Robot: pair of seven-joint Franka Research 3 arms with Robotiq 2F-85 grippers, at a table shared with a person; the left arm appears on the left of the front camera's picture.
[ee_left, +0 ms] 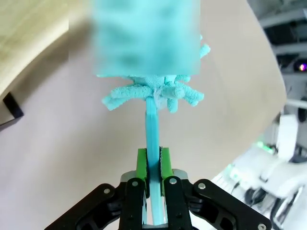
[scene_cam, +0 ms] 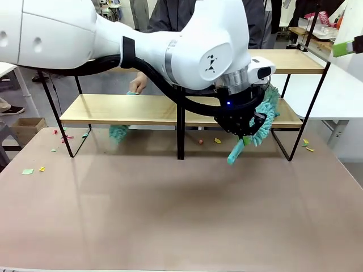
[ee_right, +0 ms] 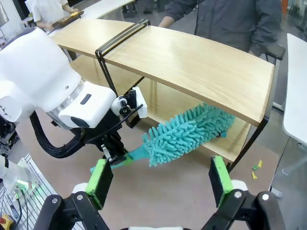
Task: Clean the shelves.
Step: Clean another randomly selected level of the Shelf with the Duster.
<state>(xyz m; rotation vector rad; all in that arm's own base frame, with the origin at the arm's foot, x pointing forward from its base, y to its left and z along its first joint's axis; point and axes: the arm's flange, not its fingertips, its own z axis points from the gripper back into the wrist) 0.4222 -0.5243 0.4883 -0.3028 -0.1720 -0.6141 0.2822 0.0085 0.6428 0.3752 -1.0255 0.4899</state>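
Note:
The shelves (scene_cam: 142, 110) stand across the far half of the table: light-wood boards on thin black frames, also seen in the right wrist view (ee_right: 192, 62). My left gripper (scene_cam: 245, 135) reaches across to the right rack and is shut on the handle of a fluffy teal duster (scene_cam: 265, 116). Its green pads (ee_left: 142, 163) clamp the teal handle (ee_left: 152, 124). The duster head (ee_right: 187, 134) lies between the two boards at the right end, over the lower one. Held high at the right, my right gripper (ee_right: 159, 184) is open with nothing in it.
A person (ee_right: 225, 19) stands behind the shelves with a hand (scene_cam: 138, 85) on the lower board. A blurred teal fluffy thing (scene_cam: 119, 134) hangs below that board. Paper scraps (scene_cam: 27, 171) lie on the brown table (scene_cam: 170, 215). A white table (scene_cam: 340, 96) stands to the right.

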